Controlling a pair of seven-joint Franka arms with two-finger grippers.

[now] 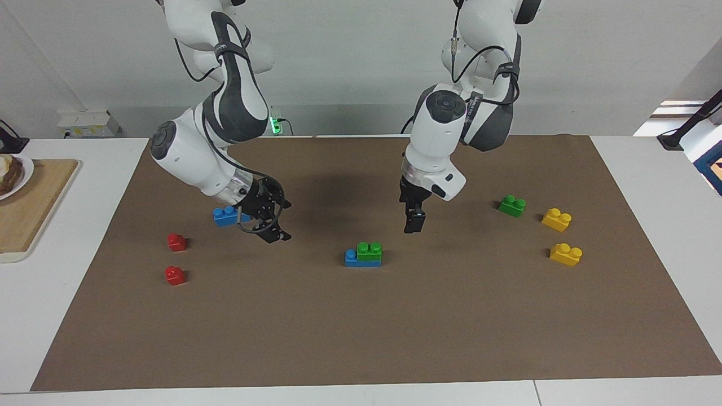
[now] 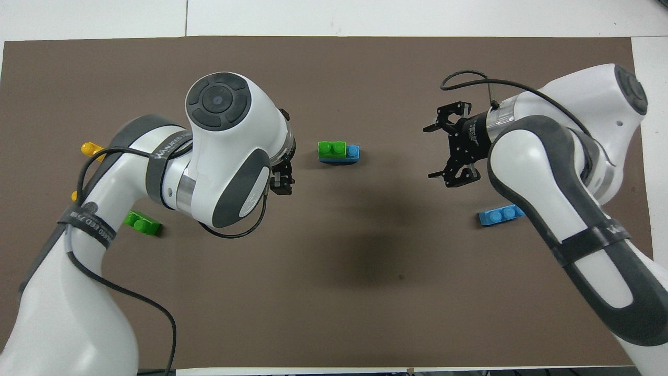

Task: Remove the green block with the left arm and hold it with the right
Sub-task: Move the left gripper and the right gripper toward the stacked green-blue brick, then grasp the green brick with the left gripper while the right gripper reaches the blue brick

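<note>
the green block [image 1: 369,251] is sitting pressed onto a blue three-stud brick [image 1: 354,259] near the middle of the brown mat [image 1: 361,338], covering two of its studs and leaving the stud toward the right arm's end exposed.

the left arm is reaching in from its base with the forearm angled steeply down and the wrist pointing nearly straight at the mat. the left gripper [image 1: 413,222] is hanging in the air over bare mat just beside the stacked pair, toward the left arm's end, with its fingers spread wide and nothing between them.

the right arm is bending at the elbow and slanting down toward the centre of the mat. the right gripper [image 1: 274,225] is tilting toward the stacked pair over bare mat, well apart from it, with its fingers [image 2: 438,126] fully parted and gripping nothing.

a second blue three-stud brick [image 2: 500,215] is lying partly under the right forearm. two red blocks [image 1: 176,242] are resting toward the right arm's end. a loose green two-stud brick [image 1: 511,206] and two yellow two-stud bricks [image 1: 556,219] are lying toward the left arm's end.
</note>
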